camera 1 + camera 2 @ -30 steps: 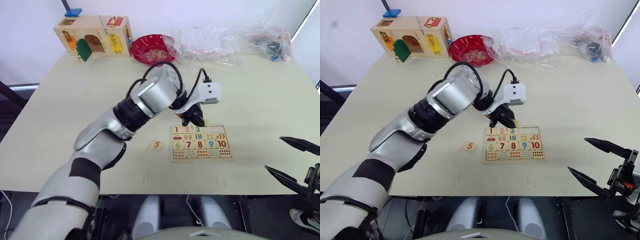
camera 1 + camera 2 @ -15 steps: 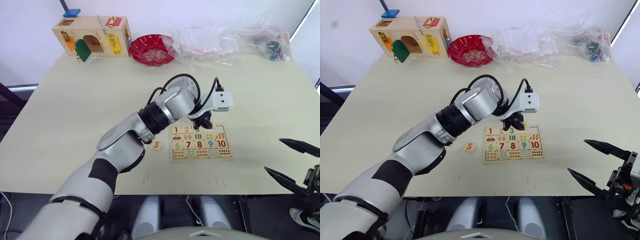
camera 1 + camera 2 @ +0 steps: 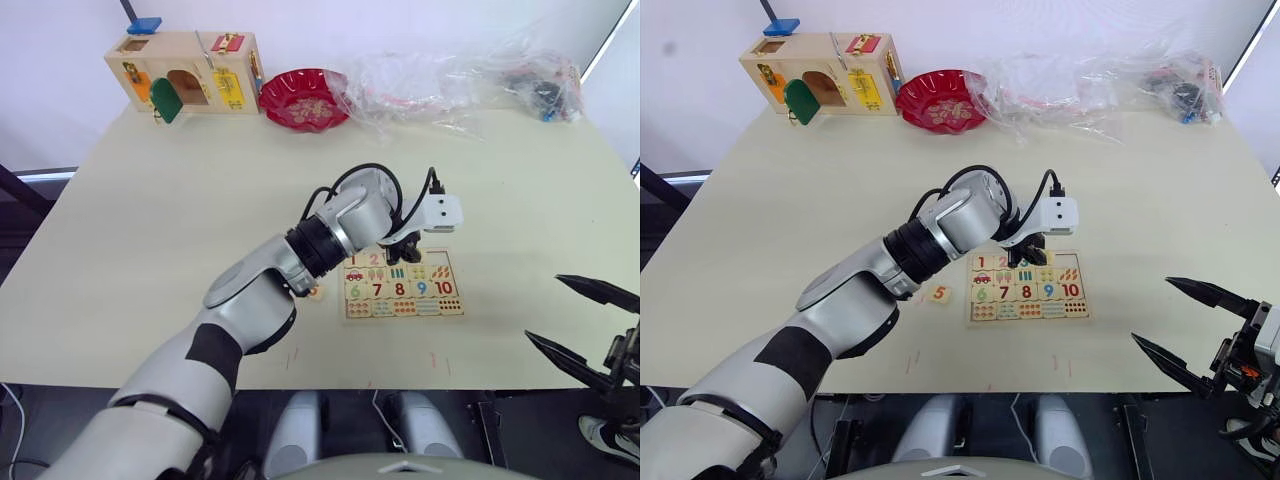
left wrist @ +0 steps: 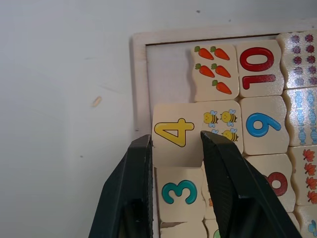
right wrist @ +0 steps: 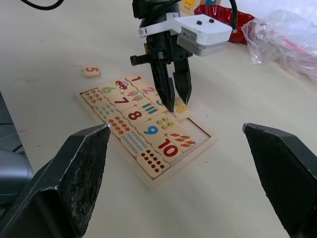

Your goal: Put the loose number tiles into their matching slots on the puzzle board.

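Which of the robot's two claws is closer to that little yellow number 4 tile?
Left. The left gripper sits right at the 4 tile, its fingers either side of it over the puzzle board. The right gripper hangs open over the table's right side.

The pale wooden puzzle board [image 3: 1028, 290] lies flat on the table, tiles 1, 2 and 3 seated in its top row. The yellow 4 tile [image 4: 174, 133] sits tilted over its slot [image 4: 168, 74]; the 5 tile [image 3: 938, 294] lies loose beside the board.

left pincer [image 4: 176, 148] now over board [image 3: 404, 283]
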`<state>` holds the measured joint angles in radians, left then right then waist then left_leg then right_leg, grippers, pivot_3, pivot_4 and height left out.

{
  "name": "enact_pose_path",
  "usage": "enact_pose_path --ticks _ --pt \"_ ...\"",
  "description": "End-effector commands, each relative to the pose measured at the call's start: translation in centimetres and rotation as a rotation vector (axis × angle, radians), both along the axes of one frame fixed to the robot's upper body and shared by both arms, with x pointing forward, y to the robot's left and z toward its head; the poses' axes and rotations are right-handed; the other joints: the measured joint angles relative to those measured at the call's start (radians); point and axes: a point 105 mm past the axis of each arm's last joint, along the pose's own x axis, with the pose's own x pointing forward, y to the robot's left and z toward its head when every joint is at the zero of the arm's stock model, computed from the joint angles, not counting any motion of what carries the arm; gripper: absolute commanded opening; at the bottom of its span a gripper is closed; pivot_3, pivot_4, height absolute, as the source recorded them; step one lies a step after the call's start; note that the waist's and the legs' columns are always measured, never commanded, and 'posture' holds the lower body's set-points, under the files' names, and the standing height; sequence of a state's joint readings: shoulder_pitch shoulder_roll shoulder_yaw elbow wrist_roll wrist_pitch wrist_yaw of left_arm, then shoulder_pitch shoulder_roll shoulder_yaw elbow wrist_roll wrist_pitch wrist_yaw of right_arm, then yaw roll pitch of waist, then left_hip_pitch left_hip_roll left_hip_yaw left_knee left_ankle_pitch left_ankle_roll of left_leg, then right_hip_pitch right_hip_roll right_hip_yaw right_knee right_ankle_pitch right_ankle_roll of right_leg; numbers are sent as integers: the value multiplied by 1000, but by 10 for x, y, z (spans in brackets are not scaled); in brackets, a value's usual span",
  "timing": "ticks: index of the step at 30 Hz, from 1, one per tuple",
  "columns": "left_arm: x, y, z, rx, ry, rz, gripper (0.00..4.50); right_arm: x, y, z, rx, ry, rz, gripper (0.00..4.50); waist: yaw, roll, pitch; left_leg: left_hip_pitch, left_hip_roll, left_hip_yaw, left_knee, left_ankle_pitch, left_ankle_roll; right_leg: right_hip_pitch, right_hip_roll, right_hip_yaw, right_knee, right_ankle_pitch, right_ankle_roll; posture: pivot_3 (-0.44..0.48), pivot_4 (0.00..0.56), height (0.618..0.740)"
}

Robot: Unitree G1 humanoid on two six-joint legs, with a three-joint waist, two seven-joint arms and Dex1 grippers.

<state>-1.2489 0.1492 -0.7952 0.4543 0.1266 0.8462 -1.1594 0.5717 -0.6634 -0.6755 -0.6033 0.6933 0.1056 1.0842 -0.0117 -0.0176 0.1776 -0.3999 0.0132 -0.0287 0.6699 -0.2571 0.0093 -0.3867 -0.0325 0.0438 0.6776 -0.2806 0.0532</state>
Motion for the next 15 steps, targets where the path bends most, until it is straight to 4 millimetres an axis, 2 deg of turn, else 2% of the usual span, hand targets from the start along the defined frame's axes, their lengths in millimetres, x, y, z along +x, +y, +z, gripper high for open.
enact_pose_path --ticks 1,15 --pt "-2 -4 4 1 -32 -24 945 -3 3 4 -4 -21 7 4500 0 0 0 0 0 0 0 0 0 0 0 0 0 0 0 0 150 740" --pt "-1 -8 1 -7 -47 -9 945 -7 2 4 -2 -14 -9 4500 0 0 0 0 -1 0 0 0 0 0 -1 0 0 0 0 0 150 740"
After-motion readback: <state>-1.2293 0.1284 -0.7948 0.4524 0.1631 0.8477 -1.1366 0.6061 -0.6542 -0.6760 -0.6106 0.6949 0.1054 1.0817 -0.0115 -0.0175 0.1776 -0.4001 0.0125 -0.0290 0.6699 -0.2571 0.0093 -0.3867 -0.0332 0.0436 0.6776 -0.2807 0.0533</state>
